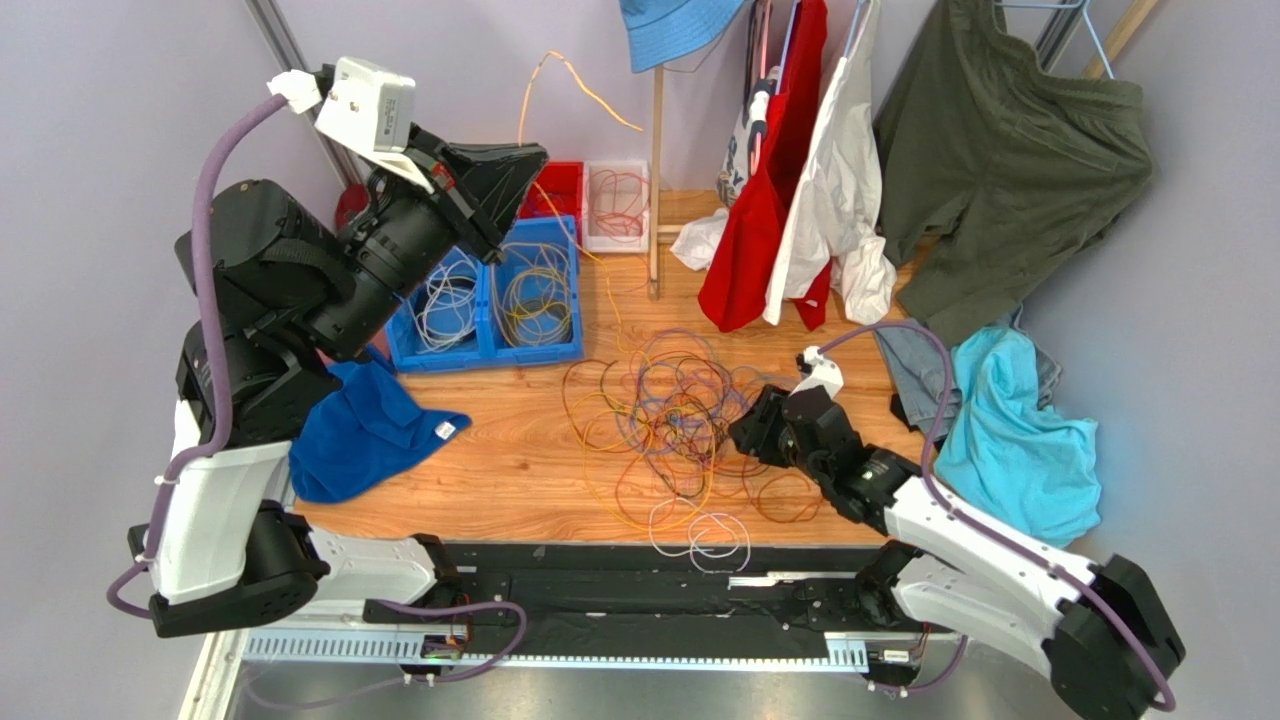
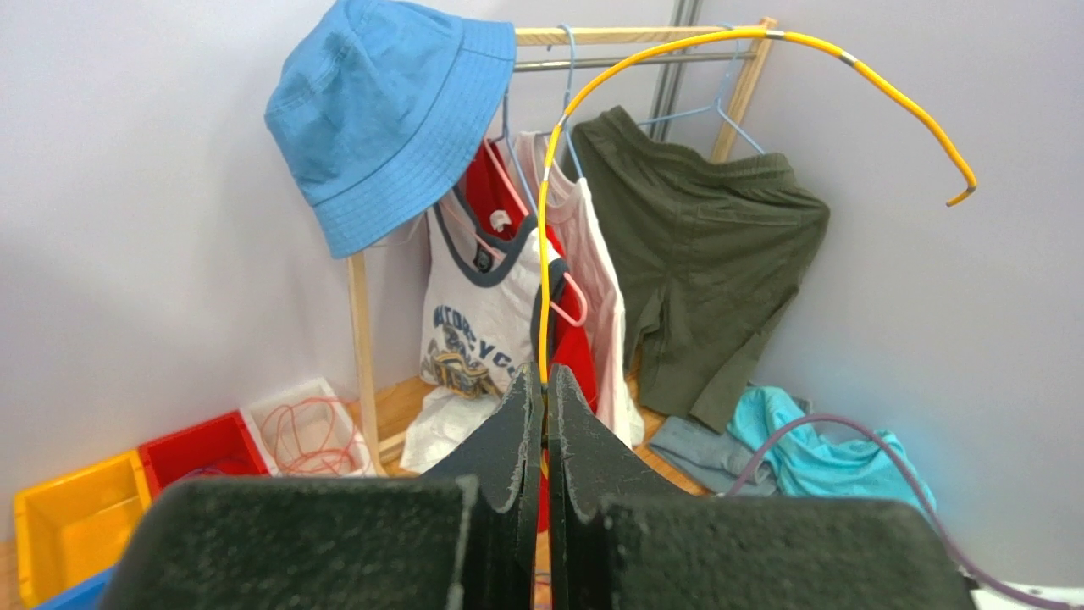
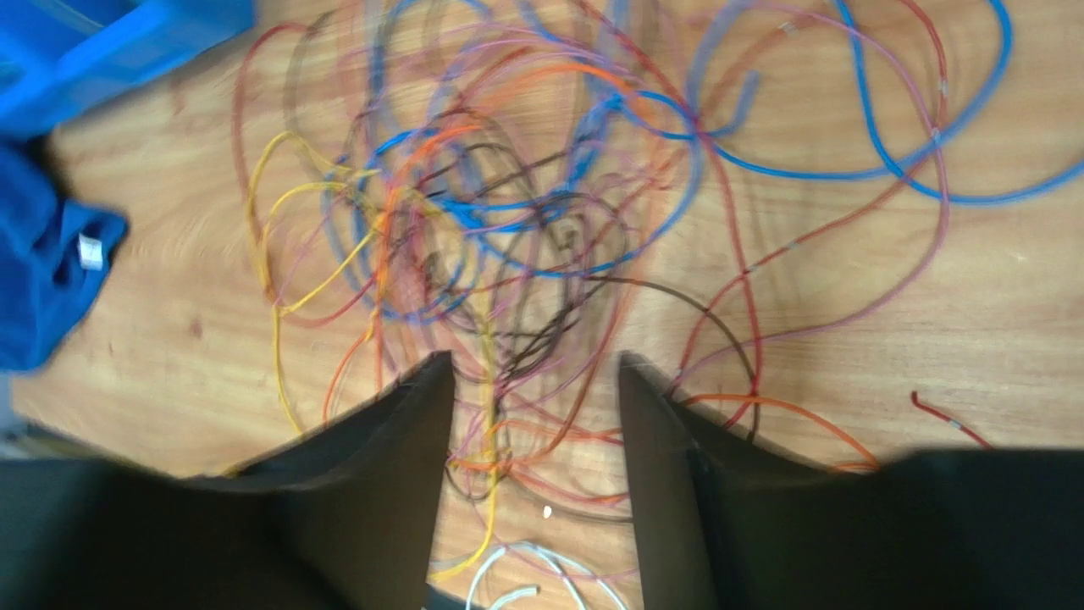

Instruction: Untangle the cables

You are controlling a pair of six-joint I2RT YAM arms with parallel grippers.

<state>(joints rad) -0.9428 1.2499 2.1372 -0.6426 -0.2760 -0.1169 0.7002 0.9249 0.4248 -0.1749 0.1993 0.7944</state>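
the left hand (image 2: 546,381), clamped on a yellow cable (image 2: 543,242), holds it high near the blue bins (image 1: 534,308). the strand runs upright from the hand, then arcs right, tip drooping. the right hand (image 3: 535,369), fingers apart, hovers low over the tangle of cables (image 1: 684,413) sprawled flat mid-way across the counter (image 1: 511,465). closing here could pinch several strands and cinch knots.

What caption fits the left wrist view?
Left pincer shut on a yellow cable that arches overhead, with a blue bucket hat and olive shorts hanging behind.
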